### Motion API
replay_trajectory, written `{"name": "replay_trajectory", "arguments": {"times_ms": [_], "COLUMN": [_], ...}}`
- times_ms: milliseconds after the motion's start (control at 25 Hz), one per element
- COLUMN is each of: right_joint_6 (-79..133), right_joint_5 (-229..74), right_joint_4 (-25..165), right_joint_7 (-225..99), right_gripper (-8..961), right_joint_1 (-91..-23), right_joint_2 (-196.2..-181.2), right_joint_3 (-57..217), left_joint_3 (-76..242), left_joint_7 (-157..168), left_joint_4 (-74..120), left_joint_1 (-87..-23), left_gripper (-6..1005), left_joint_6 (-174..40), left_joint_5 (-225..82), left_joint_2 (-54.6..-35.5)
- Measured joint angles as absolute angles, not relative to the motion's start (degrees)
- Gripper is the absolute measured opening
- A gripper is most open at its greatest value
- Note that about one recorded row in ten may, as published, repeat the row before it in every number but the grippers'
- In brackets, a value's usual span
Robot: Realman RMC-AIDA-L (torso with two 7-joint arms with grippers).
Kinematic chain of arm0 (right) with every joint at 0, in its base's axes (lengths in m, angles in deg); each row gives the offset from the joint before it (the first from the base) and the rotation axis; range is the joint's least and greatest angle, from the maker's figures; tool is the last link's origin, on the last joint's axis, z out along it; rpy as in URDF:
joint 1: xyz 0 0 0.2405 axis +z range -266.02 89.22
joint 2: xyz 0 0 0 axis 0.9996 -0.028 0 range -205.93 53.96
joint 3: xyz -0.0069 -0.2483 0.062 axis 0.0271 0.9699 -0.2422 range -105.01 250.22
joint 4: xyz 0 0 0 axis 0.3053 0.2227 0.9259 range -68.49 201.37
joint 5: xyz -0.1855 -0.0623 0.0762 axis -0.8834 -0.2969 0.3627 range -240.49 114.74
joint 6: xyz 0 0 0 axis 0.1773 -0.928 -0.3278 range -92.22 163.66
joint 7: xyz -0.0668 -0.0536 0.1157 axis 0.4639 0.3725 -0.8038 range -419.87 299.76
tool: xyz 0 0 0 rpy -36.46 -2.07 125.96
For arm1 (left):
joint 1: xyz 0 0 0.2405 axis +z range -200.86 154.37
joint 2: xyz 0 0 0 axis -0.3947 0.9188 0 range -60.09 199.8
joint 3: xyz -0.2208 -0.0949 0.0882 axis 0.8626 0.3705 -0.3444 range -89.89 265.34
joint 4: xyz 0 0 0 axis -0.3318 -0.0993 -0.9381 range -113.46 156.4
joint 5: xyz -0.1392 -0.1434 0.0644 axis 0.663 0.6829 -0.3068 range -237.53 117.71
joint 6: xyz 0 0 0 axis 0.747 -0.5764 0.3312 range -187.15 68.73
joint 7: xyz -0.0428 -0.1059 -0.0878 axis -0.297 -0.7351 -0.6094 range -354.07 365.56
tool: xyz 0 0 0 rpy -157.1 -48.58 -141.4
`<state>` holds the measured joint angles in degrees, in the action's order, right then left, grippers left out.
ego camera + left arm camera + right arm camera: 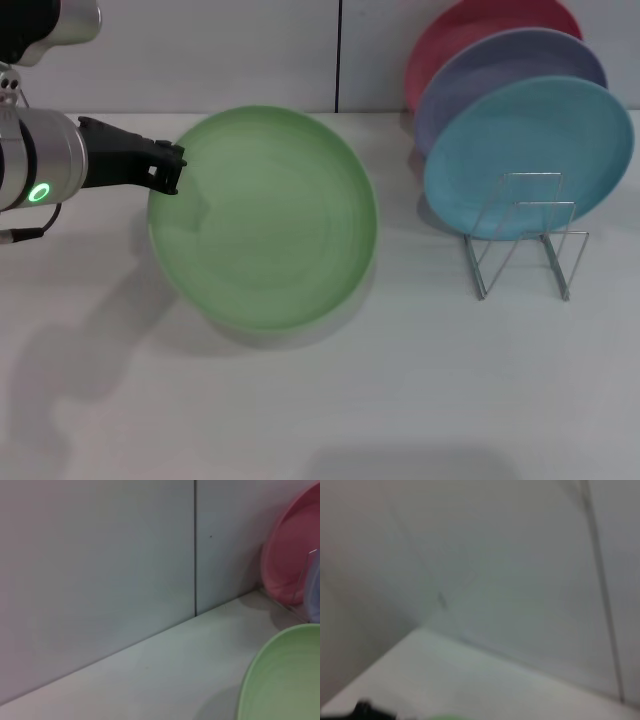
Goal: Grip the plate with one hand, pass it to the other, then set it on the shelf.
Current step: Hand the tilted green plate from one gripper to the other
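At left, the left gripper (172, 172) pinches the light-green plate (263, 217) by its left rim, raised above the table (420, 400). Best practice: hold level for handover; right gripper unseen; wire rack (525, 235) far right.

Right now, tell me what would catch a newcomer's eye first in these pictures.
The big light-green plate dominates the middle, lifted off the white table with the left gripper clamped on its rim. To the right, turquoise, lavender and pink plates stand in a silver wire rack.
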<state>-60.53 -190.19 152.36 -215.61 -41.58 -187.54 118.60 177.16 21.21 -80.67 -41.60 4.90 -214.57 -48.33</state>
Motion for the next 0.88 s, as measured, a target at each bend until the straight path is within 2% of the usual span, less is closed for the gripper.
{"name": "replay_trajectory", "arguments": {"times_ms": [240, 360, 400, 440, 880], "right_joint_6": [-62.9, -62.2, -62.2, -61.5, -57.5], "right_joint_5": [-194.8, -198.3, -198.3, -199.3, -200.4], "right_joint_4": [145.9, 144.4, 144.4, 144.1, 139.7], "right_joint_7": [-214.0, -212.9, -212.9, -212.2, -211.1], "right_gripper": [812, 812, 812, 812, 807], "right_joint_1": [-38.6, -37.3, -37.3, -37.0, -36.2], "right_joint_2": [-188.40, -190.03, -190.03, -190.85, -191.45], "right_joint_3": [124.1, 125.2, 125.2, 126.3, 129.9], "left_joint_3": [177.2, 177.2, 177.2, 177.2, 176.9], "left_joint_7": [21.5, 21.6, 21.6, 21.6, 21.6], "left_joint_4": [-82.1, -82.5, -82.5, -82.6, -83.2], "left_joint_1": [-41.6, -41.5, -41.5, -41.4, -41.4], "left_gripper": [34, 34, 34, 34, 34], "left_joint_6": [5.1, 5.2, 5.2, 5.2, 5.3], "left_joint_5": [-214.3, -214.2, -214.2, -214.2, -214.1], "left_joint_2": [-48.30, -48.29, -48.29, -48.28, -48.27]}}
